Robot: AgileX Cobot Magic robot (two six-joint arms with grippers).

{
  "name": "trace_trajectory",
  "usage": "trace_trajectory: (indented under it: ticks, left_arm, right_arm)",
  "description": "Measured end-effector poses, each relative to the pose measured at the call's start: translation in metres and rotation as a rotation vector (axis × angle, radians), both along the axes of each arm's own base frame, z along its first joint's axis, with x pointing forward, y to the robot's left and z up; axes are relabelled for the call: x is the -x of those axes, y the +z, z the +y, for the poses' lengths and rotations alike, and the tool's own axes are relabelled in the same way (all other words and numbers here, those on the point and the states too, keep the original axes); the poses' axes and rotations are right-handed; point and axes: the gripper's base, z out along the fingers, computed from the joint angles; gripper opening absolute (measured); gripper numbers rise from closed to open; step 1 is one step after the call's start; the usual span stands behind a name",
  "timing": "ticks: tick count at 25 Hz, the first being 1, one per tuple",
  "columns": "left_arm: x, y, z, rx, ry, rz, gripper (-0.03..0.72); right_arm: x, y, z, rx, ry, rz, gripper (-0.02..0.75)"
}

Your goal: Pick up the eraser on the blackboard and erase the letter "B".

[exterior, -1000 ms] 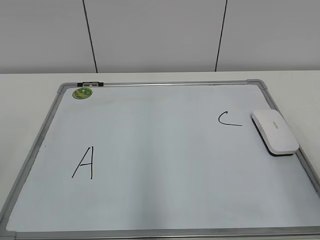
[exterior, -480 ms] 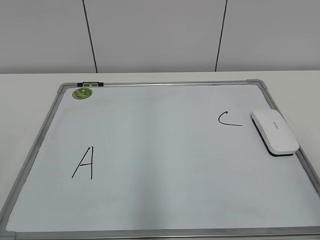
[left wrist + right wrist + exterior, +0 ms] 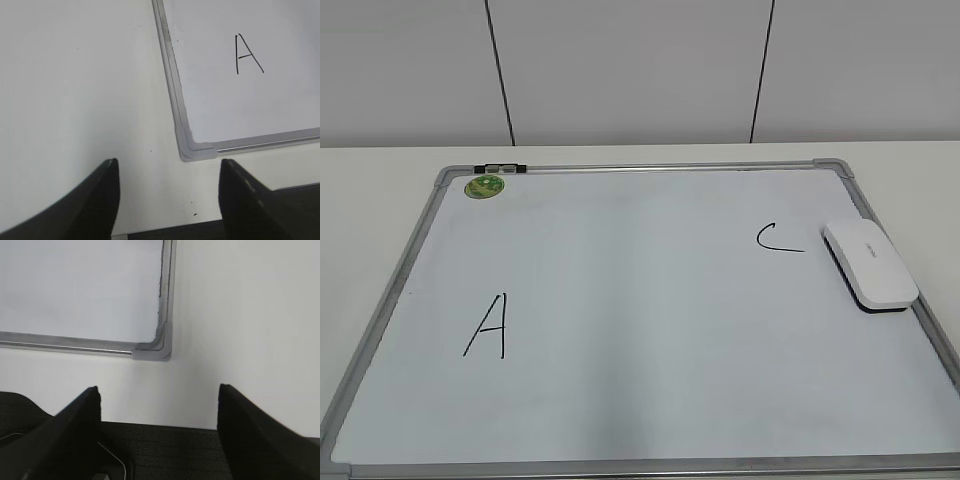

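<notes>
The blackboard (image 3: 620,330) fills most of the exterior view, lying flat on a pale table (image 3: 380,170). No letter "B" shows anywhere on it; only a large "A" (image 3: 487,326) at about 8 o'clock on the board and a "C" (image 3: 778,238) at about 2 o'clock remain, so the erasing looks done, or the B lies out of sight.

The eraser (image 3: 869,263) rests on the board at 3 o'clock, just right of the C and close to the right frame, with nothing holding it.

A small green magnet (image 3: 485,186) sits at 11 o'clock, near the top-left corner.

The left gripper (image 3: 169,192) hangs off the board over bare table, its jaws spread wide and empty, the near-left board corner at its 12 o'clock. The right gripper (image 3: 159,422) is likewise spread and empty, with the near-right corner at its 12 o'clock.

By my judgement, both arms are at rest. If a B still waits, the right arm must reach forward to the eraser.
</notes>
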Motion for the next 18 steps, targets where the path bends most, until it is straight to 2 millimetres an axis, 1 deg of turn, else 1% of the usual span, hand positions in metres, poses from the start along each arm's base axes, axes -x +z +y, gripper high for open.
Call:
trace_trajectory:
  ticks: [7,12,18]
  left_arm:
    - [0.0,0.0,0.0,0.0,0.0,0.0,0.424]
    - [0.0,0.0,-0.0002,0.002,-0.001,0.0,0.416]
    - [0.0,0.0,-0.0002,0.002,-0.001,0.0,0.391]
  right_arm:
    - [0.0,0.0,-0.0001,0.011,0.013,0.0,0.538]
    - [0.0,0.0,0.0001,0.012,0.017,0.0,0.538]
    - [0.0007,-0.0012,0.0042,0.008,0.083,0.011,0.538]
